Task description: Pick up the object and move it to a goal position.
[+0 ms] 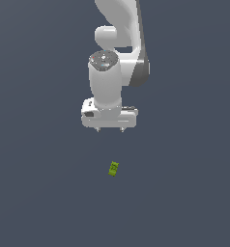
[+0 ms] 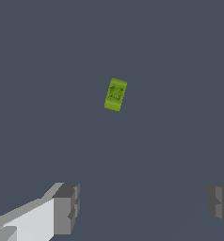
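Note:
The object is a tiny olive-green block lying on the dark grey floor, much smaller than the hand. In the wrist view the object shows a faint studded top face and lies slightly tilted. My gripper hangs above the floor, pointing down, and the block sits lower in the exterior view than the fingertips. The gripper is open: its two grey fingertips stand wide apart with nothing between them. The block lies beyond the fingers, apart from both.
A plain dark grey floor fills both views. The white arm rises behind the hand in the exterior view.

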Motion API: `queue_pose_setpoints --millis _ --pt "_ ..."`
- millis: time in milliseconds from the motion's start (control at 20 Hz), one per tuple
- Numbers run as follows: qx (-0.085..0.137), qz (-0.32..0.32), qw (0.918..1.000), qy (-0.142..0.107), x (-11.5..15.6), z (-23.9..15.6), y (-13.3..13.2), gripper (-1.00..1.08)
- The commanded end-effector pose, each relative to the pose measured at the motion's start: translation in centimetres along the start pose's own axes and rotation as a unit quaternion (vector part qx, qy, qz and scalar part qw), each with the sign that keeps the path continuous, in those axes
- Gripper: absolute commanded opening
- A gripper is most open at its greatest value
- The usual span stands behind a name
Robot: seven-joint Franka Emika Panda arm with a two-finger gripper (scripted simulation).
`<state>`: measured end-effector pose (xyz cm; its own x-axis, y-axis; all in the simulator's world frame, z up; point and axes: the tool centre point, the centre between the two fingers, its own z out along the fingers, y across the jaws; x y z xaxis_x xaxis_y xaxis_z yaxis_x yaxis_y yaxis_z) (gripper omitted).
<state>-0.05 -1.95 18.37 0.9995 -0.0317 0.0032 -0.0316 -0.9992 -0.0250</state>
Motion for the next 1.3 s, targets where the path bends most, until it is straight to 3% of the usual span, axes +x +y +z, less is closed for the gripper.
queue_pose_setpoints --millis 0,450,850,1250 --pt "0.0 0.0 1.0 0.0 0.0 0.0 0.0 1.0" --pt "0.013 -0.029 0.9995 -0.007 -0.7 0.3 -3.9 1.0" --pt "0.012 -0.021 0.9997 -0.007 -0.1 0.7 -3.7 1.0" --pt "0.009 0.013 0.9998 -0.006 2.5 2.7 -3.2 1.0"
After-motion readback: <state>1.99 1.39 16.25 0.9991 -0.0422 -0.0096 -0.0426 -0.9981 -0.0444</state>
